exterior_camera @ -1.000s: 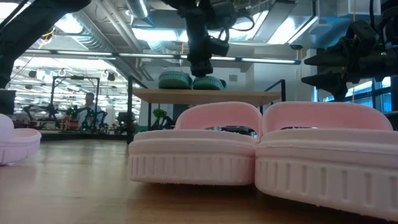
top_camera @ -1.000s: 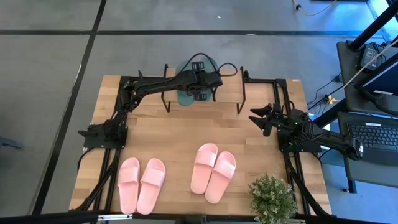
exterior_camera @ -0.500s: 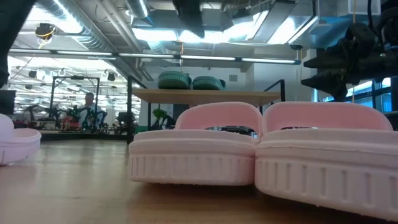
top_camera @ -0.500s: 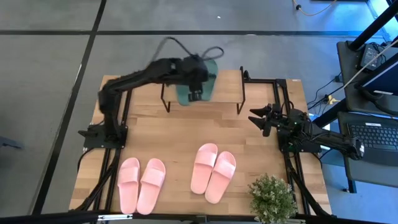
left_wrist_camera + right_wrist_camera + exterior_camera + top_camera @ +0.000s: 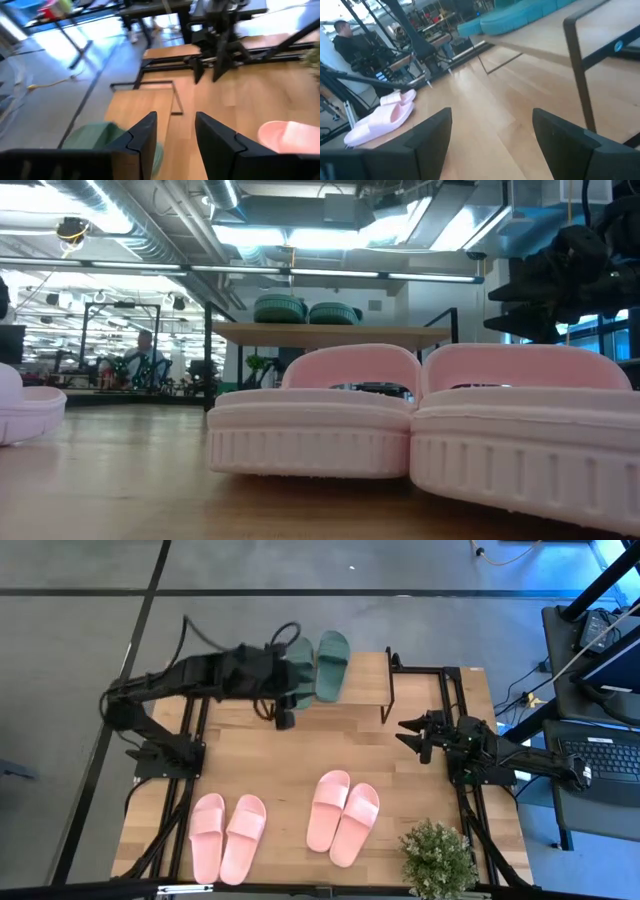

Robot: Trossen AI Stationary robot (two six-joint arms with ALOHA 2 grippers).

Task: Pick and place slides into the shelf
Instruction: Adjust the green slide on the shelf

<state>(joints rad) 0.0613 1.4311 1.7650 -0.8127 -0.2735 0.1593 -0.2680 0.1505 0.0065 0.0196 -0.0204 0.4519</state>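
Now my left claw (image 5: pixel 285 718) spread, empty; next pink slides (image 5: pixel 342 817) likely light, squashy foam: pinch across wide strap.

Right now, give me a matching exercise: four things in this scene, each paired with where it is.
Things:
1. green slides
2. plant
3. left gripper
4. right gripper

Places:
A. table's front right corner
B. on the shelf
C. open, just in front of the shelf's left end
D. open, at the table's right side

Pairs: 1-B, 2-A, 3-C, 4-D
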